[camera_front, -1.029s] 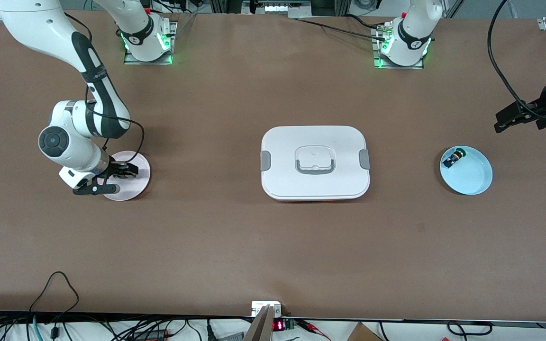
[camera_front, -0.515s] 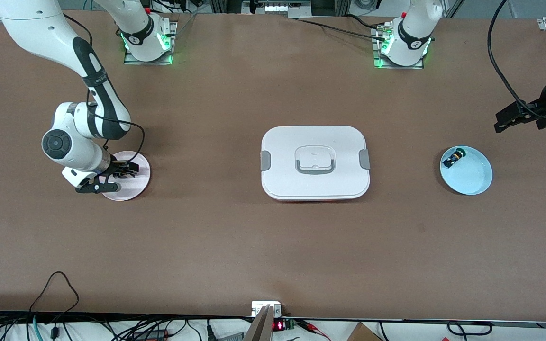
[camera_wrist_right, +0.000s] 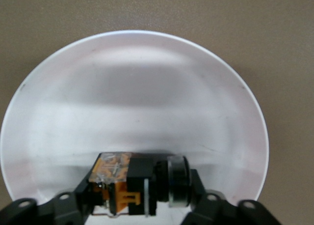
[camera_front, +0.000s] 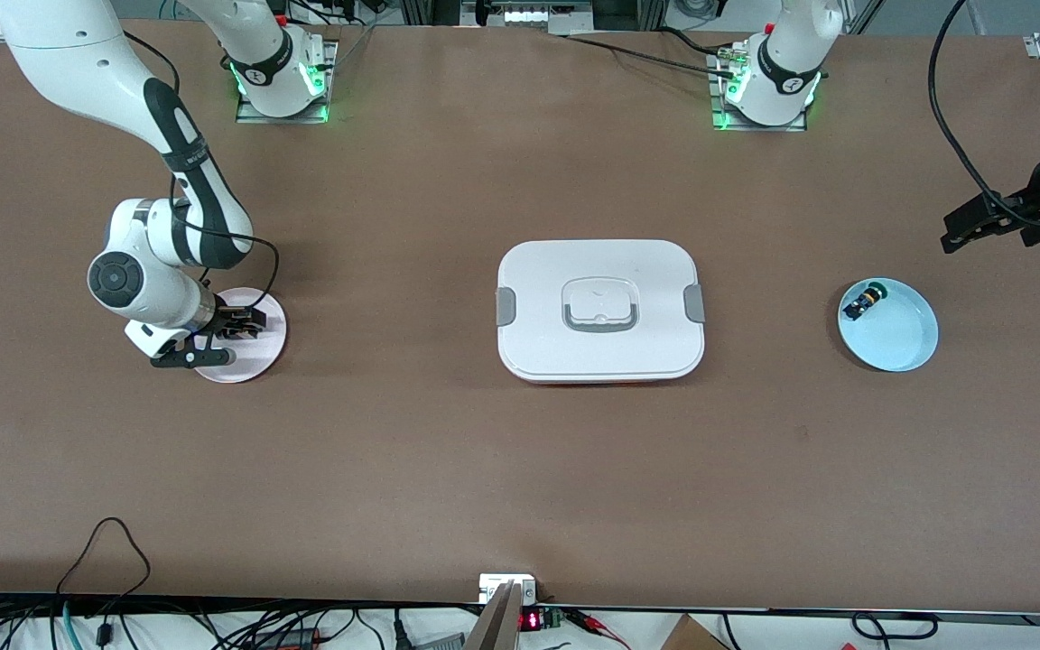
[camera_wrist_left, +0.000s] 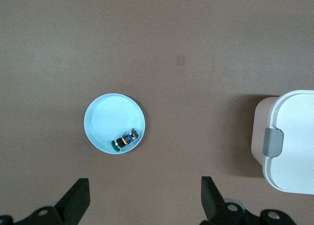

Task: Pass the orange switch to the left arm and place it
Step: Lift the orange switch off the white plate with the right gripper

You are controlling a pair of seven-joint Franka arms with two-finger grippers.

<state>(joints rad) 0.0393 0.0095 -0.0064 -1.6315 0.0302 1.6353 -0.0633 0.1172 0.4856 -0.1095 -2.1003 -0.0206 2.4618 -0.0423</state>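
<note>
The orange switch (camera_wrist_right: 132, 185), a black part with an orange body, lies on its side on a pale pink plate (camera_wrist_right: 137, 97) near the right arm's end of the table. My right gripper (camera_wrist_right: 142, 198) is down at the plate (camera_front: 260, 354) and starting to close on the switch (camera_front: 240, 325), one finger at each end of it. The white box (camera_front: 600, 262) sits in the middle of the table. My left gripper (camera_front: 961, 230) hangs open over the table's left arm end and holds nothing, its fingers (camera_wrist_left: 78, 201) wide apart.
A light blue plate (camera_front: 901, 345) with a small green-capped switch (camera_front: 865, 300) lies between the box and the left arm's end; the left wrist view shows this plate (camera_wrist_left: 105, 122) and the box's latched end (camera_wrist_left: 294, 151). Cables run along the table's near edge.
The right gripper has started to close on the orange switch, and its wrist has shifted slightly toward the box. The left arm has not moved.
</note>
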